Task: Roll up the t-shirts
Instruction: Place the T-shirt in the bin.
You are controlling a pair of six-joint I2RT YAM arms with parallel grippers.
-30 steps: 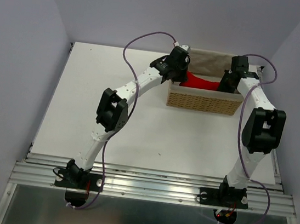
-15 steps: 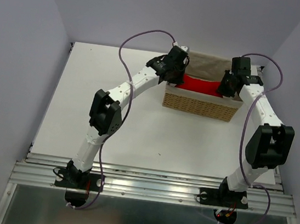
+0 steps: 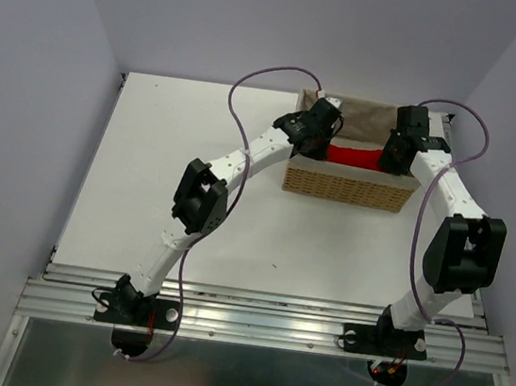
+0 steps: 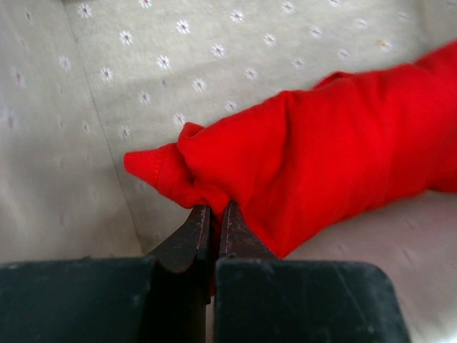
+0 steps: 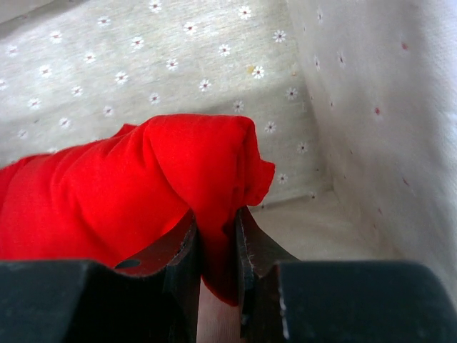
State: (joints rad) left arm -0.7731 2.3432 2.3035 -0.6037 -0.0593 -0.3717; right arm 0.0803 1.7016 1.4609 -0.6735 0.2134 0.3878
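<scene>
Inside the wicker basket (image 3: 344, 187), at its left end, the left gripper (image 4: 213, 209) is pinching a small fold of the red t-shirt (image 4: 321, 143). Its jaws are standing almost together, with only thin cloth between them. From those fingertips the t-shirt is running up and to the right as a long, bunched bundle, and a short tip is sticking out to the left of the grip.

The bundle is spanning the basket's inside from one gripper to the other. Whether it is resting on the basket floor cannot be told.

At the right end, the right gripper (image 5: 214, 218) is clamping a thicker fold of the same cloth. Its jaws are standing slightly apart around the fold, and the bulk of the bundle is lying to the left of the fingers.

A pale cloth liner (image 5: 143, 43) printed with small daisies is covering the basket's floor and sides, and its right side is rising just beside the right gripper.

The basket is sitting toward the far right of the white table (image 3: 147, 169). Lilac walls (image 3: 26, 77) are enclosing the table on the left, back and right. An aluminium rail (image 3: 260, 322) is carrying both arm bases along the near edge, and purple cables (image 3: 254, 78) are looping above the arms.
</scene>
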